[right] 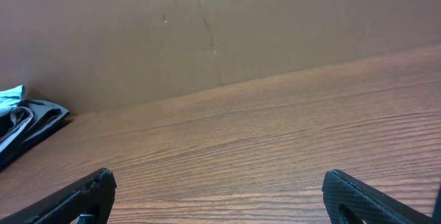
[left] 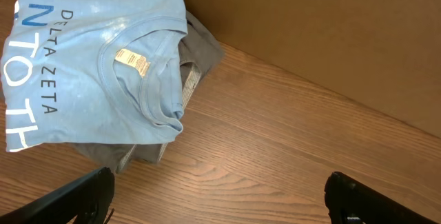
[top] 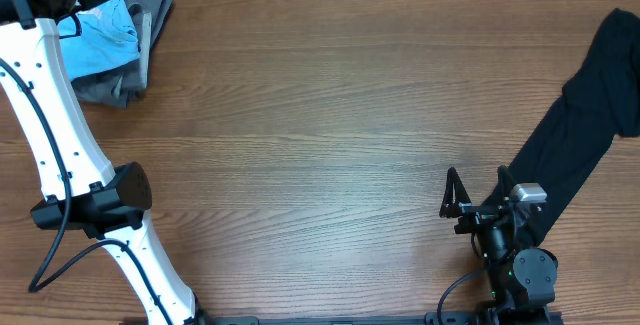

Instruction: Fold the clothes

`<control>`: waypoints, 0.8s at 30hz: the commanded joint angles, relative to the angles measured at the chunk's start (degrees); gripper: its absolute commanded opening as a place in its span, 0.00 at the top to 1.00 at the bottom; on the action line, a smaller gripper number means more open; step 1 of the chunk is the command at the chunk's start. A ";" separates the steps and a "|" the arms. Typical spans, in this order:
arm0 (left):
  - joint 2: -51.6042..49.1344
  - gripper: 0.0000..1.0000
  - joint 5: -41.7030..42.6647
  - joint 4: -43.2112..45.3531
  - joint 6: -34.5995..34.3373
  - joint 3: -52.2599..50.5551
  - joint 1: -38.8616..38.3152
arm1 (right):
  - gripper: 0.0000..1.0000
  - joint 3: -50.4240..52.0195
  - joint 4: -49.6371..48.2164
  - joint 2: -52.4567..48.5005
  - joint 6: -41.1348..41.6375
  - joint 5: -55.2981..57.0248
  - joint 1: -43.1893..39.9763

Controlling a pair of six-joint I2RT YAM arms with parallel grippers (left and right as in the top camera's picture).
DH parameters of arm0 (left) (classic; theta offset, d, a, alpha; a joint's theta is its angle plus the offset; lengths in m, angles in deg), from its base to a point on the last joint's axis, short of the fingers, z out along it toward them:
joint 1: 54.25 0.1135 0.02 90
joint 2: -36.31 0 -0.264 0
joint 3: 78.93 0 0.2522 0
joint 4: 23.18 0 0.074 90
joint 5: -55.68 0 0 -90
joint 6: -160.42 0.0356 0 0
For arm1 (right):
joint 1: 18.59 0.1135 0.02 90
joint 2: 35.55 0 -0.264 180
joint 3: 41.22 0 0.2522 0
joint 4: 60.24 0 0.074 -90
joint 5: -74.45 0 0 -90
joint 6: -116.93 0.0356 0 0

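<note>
On the table [top: 320, 115] at right, black garment [top: 585, 115] stretched diagonally, both pairs of jaws spread.

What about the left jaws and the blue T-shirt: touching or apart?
Apart. The left wrist view shows the left gripper wide open, short of the blue T-shirt, with bare table between them.

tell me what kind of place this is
Probably a robot lab bench, not a home: a left arm and a right arm standing at a wooden table, plain brown board behind it, and a blue T-shirt and black garment laid out.
</note>
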 commanded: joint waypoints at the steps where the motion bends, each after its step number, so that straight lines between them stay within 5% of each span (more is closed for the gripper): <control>1: 0.13 0.00 0.61 0.09 -0.35 0.15 0.00 | 0.00 0.31 -0.52 0.68 -0.42 0.72 0.48; 7: 0.04 0.00 0.33 0.13 -0.28 0.15 -0.24 | 0.00 0.31 -0.52 0.68 -0.42 0.72 0.48; 14: 4.70 0.00 -15.47 -2.27 1.66 -1.22 -0.28 | 0.00 0.31 -0.52 0.68 -0.39 0.72 0.48; 24: 26.12 0.00 -18.03 -4.37 1.66 -29.62 -2.91 | 0.00 0.31 -0.52 0.68 -0.42 0.72 0.48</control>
